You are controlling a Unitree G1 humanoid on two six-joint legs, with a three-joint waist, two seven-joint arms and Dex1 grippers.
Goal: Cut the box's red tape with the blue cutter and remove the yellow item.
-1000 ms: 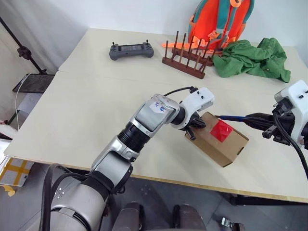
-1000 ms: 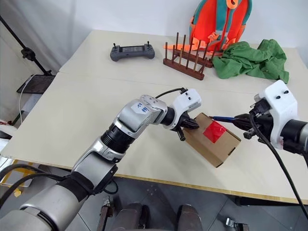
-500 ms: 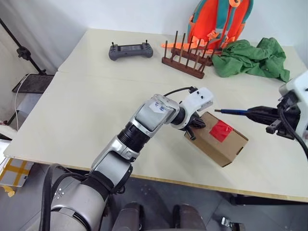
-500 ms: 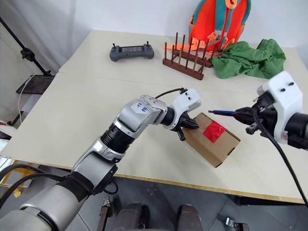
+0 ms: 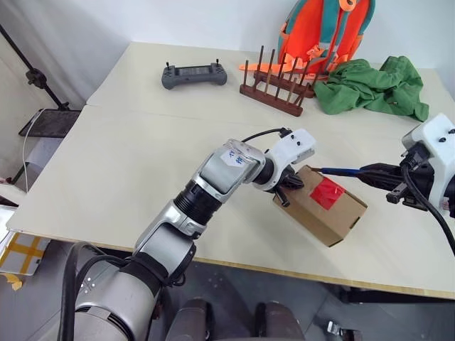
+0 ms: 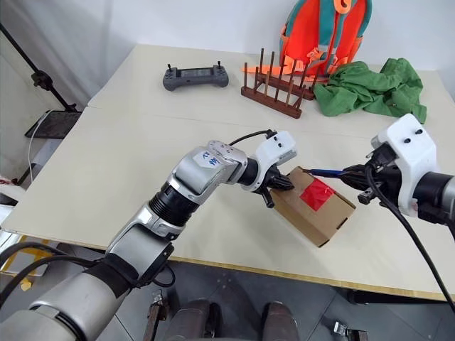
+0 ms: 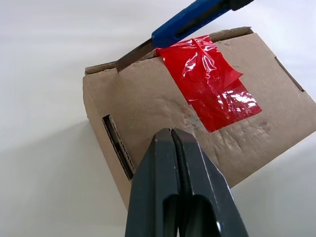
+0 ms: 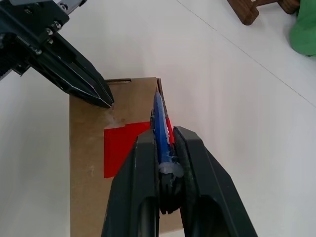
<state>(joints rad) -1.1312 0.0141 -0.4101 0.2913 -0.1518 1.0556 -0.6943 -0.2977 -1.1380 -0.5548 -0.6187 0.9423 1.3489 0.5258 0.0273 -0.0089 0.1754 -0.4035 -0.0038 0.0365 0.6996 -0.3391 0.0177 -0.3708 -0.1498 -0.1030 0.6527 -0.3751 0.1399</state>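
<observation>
Left fingers [image 7: 173,136]: we press them, clenched, on the box [image 5: 320,206].
Right fingers [image 8: 165,140]: we clamp the blue cutter [image 8: 159,123], tip at the red tape's [image 7: 210,81] far end.
Bench [image 5: 142,156]: carries the box.

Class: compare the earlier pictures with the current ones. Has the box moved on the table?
No. The box lies in the same spot near the table's front edge, with the shut left gripper at the same corner throughout.

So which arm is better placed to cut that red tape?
The right. Its gripper holds the blue cutter, tip already at the box edge beside the tape. The left gripper is shut, pressing the box top.
</observation>
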